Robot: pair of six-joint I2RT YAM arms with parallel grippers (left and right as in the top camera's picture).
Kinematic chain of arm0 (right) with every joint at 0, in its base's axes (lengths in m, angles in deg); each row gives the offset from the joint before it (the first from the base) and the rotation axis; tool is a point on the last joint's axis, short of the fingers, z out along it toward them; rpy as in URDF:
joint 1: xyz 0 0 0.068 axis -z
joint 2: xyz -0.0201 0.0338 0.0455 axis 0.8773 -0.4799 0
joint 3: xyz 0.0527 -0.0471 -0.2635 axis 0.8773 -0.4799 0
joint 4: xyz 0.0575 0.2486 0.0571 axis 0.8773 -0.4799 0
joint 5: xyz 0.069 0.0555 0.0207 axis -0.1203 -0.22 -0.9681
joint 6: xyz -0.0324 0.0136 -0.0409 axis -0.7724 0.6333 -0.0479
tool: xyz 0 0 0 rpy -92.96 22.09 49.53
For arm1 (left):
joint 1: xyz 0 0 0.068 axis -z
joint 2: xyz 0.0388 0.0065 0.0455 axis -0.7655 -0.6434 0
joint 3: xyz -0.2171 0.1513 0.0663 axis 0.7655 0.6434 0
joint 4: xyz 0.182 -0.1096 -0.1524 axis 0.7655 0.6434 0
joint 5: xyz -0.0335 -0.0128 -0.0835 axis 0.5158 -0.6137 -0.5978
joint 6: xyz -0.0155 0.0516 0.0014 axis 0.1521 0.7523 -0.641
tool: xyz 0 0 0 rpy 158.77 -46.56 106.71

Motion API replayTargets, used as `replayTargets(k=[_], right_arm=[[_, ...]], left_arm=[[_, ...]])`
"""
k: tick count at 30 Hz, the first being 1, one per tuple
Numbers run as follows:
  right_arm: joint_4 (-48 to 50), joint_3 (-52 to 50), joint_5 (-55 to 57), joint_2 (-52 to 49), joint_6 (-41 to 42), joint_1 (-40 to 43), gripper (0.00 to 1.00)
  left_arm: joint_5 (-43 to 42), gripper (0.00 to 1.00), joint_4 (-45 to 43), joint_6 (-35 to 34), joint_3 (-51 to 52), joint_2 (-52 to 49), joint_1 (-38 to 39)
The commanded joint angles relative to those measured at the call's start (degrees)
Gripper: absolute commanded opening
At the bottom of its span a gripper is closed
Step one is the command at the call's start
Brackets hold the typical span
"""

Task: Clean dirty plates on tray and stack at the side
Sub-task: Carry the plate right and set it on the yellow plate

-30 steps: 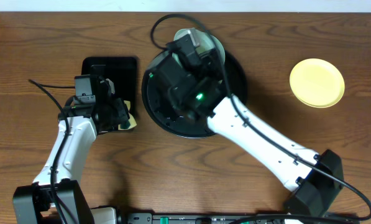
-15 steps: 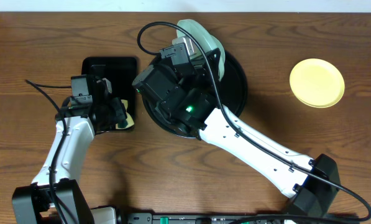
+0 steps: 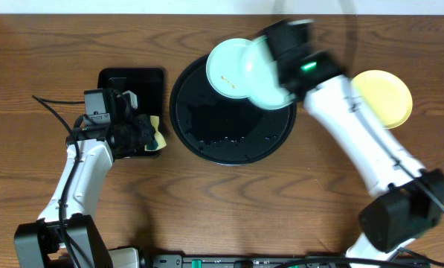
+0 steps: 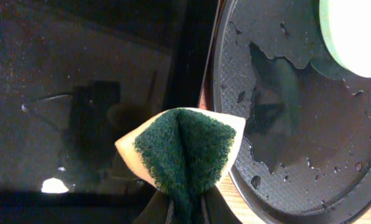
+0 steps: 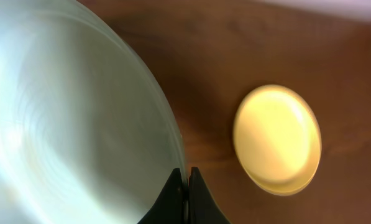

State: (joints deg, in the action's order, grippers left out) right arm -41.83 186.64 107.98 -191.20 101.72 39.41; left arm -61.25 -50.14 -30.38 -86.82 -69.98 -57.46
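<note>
Blue plate (image 5: 73, 112) pinched by its rim in my right gripper (image 5: 185, 183), aloft over the tray (image 3: 207, 145) edge, short of the yellow plate (image 3: 379, 99); left gripper (image 4: 184, 208) clamps the sponge (image 4: 185, 146); thin edge-hold could slip if I swing fast.

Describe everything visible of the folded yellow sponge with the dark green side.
The folded yellow sponge looks like soft foam with a rough dark green layer, bent so the green face shows between yellow edges. The left gripper is shut on its lower end. It is over the edge of the rectangular black tray, beside the large round black tray's rim. It touches neither tray.
</note>
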Motion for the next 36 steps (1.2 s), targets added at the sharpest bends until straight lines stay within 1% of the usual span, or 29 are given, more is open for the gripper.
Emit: replayTargets(k=[1, 6, 12, 17, 21, 22, 23, 24, 25, 26, 28, 29, 30, 31, 34, 36], right_arm=[[-1.7, 0.8, -16.1, 2.6, 2.6, 11.4, 0.01], [-4.0, 0.8, -23.8, -0.3, -0.2, 28.7, 0.01], [-3.1, 0.1, -28.5, -5.5, -2.1, 41.4, 0.01], [-2.3, 0.1, -29.0, -11.6, -2.1, 46.5, 0.01], [-0.6, 0.1, -35.2, -15.8, -4.7, 48.5, 0.01], [-0.2, 0.1, -35.5, -16.5, -4.7, 48.7, 0.03], [0.1, 0.1, -35.4, -16.9, -4.7, 48.8, 0.12], [0.4, 0.1, -35.3, -17.2, -5.5, 48.9, 0.24], [0.4, 0.1, -35.3, -17.3, -6.7, 48.9, 0.44], [0.3, 0.1, -35.3, -17.3, -8.0, 48.9, 0.53], [0.1, 0.1, -36.3, -16.9, -10.7, 48.9, 0.63], [0.1, 0.1, -37.7, -16.8, -11.8, 48.8, 0.70], [-0.1, 0.3, -39.4, -16.7, -12.7, 48.6, 0.75], [-0.5, 0.7, -41.0, -16.7, -13.7, 48.4, 0.77], [-3.3, 2.9, -46.3, -16.7, -18.5, 46.5, 0.78], [-5.9, 5.6, -47.7, -16.7, -20.9, 43.8, 0.78]], left_arm=[[-1.2, 0.08, 0.0, 0.6, -0.2, 0.4, -0.3], [-1.2, 0.08, 0.0, 0.6, -0.2, 0.4, -0.3], [-1.2, 0.08, -0.7, 0.6, -0.2, 0.4, -0.3], [-1.2, 0.08, -0.7, 0.6, -0.2, 0.4, -0.3], [-1.2, 0.08, -0.9, 0.6, -0.2, 0.4, -0.3], [-1.2, 0.08, -1.1, 0.6, -0.2, 0.4, -0.3], [-1.2, 0.08, -1.1, 0.6, -0.2, 0.4, -0.3], [-1.2, 0.08, -1.1, 0.6, -0.2, 0.4, -0.3], [-1.2, 0.08, -1.1, 0.6, -0.2, 0.4, -0.3], [-1.2, 0.08, -1.1, 0.6, -0.2, 0.4, -0.3], [-1.1, 0.08, -1.1, 0.9, -0.2, 0.4, -0.3], [-1.1, 0.08, -1.3, 0.9, -0.2, 0.4, -0.3], [-1.1, 0.08, -1.4, 0.9, -0.2, 0.4, -0.3], [-1.1, 0.08, -1.6, 0.9, -0.2, 0.4, -0.3], [-1.1, 0.08, -2.2, 0.8, -0.2, 0.4, -0.3], [-1.1, 0.08, -2.2, 0.8, -0.2, 0.4, -0.3]])
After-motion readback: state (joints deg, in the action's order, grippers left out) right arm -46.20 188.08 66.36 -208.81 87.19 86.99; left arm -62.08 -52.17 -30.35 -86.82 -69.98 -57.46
